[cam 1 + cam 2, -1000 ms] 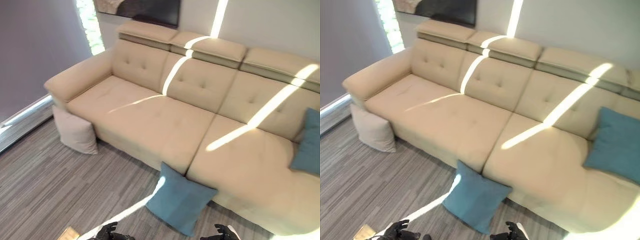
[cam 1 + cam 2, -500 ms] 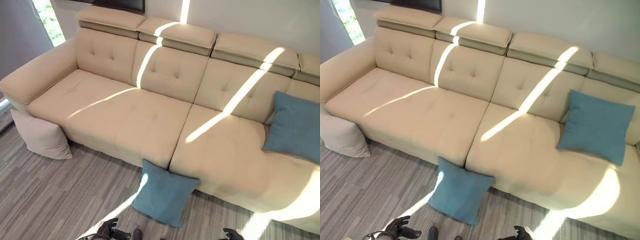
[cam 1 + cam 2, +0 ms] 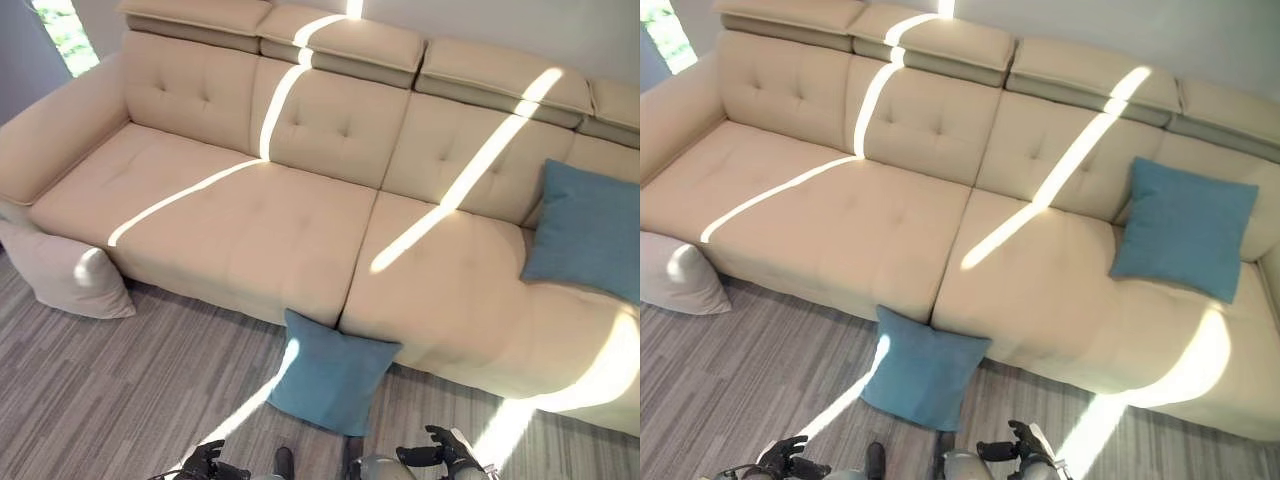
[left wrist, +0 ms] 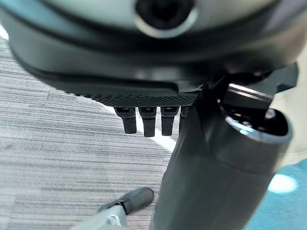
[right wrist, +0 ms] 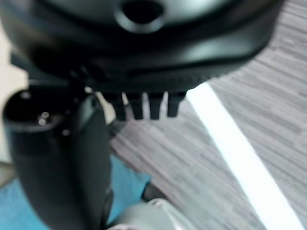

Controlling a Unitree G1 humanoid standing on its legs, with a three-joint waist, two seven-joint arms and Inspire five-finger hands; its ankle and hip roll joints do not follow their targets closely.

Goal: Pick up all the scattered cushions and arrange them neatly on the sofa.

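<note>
Blue cushion [image 3: 923, 368] leans on floor [image 3: 740, 370] against sofa [image 3: 840, 220]; both hands, left hand [image 4: 144, 117] and right hand [image 5: 144, 103], hang relaxed and empty.

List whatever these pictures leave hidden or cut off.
- Beige cushion on the floor: its far side is hidden by the cushion itself; right eye view's edge crops it.
- Blue cushion on the seat: cropped by left eye view's edge.
- Blue floor cushion: its underside is hidden.

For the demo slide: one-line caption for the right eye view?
Both hands, left and right, held low and empty before a blue cushion leaning on the beige sofa; another blue cushion already seated.
</note>
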